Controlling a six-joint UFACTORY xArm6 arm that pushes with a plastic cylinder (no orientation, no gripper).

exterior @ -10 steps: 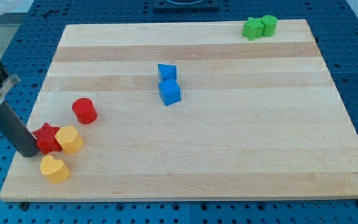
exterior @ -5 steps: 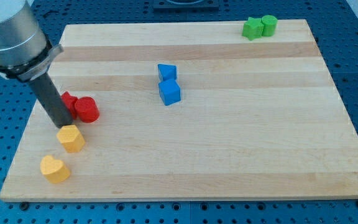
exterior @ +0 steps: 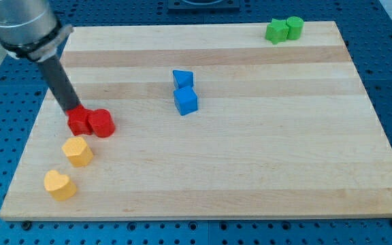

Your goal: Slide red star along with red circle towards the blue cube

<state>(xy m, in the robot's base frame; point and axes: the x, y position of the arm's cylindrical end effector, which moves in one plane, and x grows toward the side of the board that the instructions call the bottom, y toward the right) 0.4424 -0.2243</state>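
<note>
The red star-shaped block (exterior: 79, 121) and red circular block (exterior: 103, 123) are touched together; my tip (exterior: 72, 109) is set at the star's upper left. A rightward push toward the blue cube (exterior: 186, 101) is required. No jaws are fitted.

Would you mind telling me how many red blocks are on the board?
2. The red star sits at the view's left against my tip; the red circle touches its right side. None seem hidden.

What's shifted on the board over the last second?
My tip swung from the red star's left to its upper left, carrying the star up against the red circle, which nudged slightly right. Yellow, blue and green blocks stayed put.
</note>
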